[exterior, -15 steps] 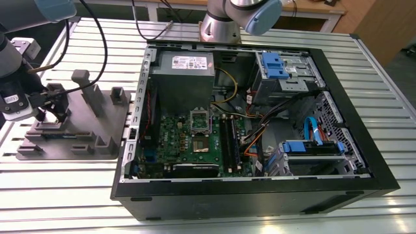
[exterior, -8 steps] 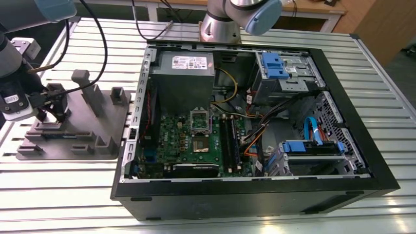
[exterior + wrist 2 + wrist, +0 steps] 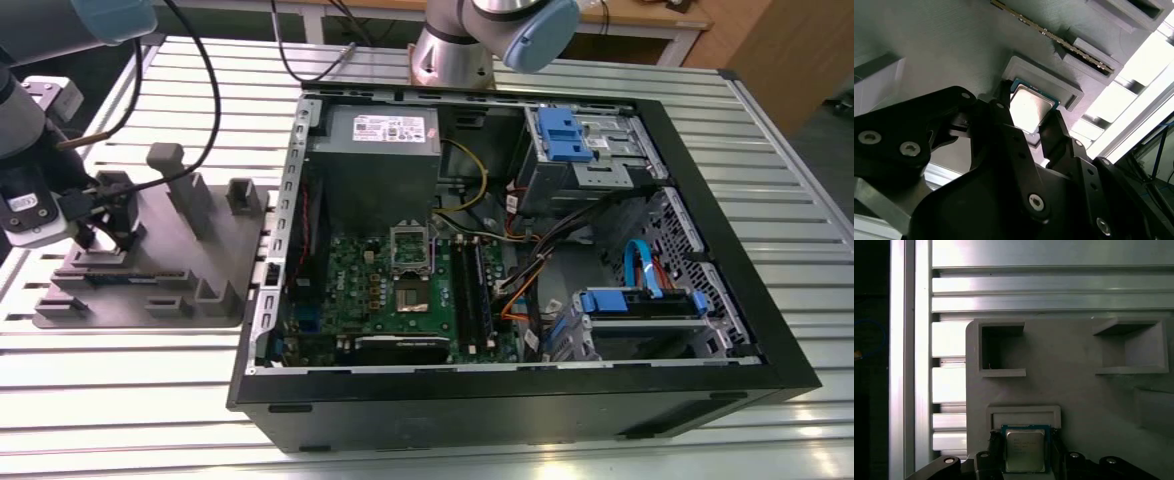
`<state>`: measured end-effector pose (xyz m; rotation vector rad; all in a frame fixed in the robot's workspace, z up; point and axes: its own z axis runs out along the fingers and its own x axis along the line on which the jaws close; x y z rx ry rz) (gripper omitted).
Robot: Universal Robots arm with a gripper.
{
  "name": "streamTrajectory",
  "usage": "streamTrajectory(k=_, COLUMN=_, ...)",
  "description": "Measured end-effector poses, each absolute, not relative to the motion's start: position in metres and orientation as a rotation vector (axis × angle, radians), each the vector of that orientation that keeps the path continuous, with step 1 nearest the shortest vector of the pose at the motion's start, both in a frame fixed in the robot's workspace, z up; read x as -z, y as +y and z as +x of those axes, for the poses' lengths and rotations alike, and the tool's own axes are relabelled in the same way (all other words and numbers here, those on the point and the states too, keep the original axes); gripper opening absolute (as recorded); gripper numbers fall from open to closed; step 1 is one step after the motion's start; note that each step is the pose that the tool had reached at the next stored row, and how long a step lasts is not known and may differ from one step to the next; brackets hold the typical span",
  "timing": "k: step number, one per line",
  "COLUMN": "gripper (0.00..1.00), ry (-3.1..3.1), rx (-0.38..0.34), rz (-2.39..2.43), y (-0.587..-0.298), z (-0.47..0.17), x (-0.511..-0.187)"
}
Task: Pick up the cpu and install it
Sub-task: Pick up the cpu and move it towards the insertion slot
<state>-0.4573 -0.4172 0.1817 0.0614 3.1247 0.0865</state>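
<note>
The black two-fingered gripper (image 3: 96,232) is down over the moulded grey plastic fixture plate (image 3: 200,290), which lies on the slatted aluminium bench (image 3: 134,400) near its edge at the exterior view's left. Just beside the plate, toward the exterior view's right, is the open black computer case (image 3: 534,420). In both wrist views the cpu (image 3: 1025,450), a small flat square chip with a silver-grey metal top and a thin dark rim, is on the plate at the mouth of a shallow raised-rim pocket near one edge. The gripper (image 3: 1025,442) is clenched on it, one dark finger (image 3: 999,112) pressed against each of two opposite sides of the chip (image 3: 1026,107). Whether the chip rests on the plate or is raised off it cannot be told. Inside the case, the green motherboard (image 3: 387,290) lies flat with its metal-framed square socket (image 3: 411,290) near the middle.
</note>
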Motion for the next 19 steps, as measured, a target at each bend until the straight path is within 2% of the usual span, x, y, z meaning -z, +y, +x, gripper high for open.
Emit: streamTrajectory(k=19, gripper=0.47, ry=3.125, rx=-0.086, rz=0.061, y=-0.417, z=-0.457, x=-0.196)
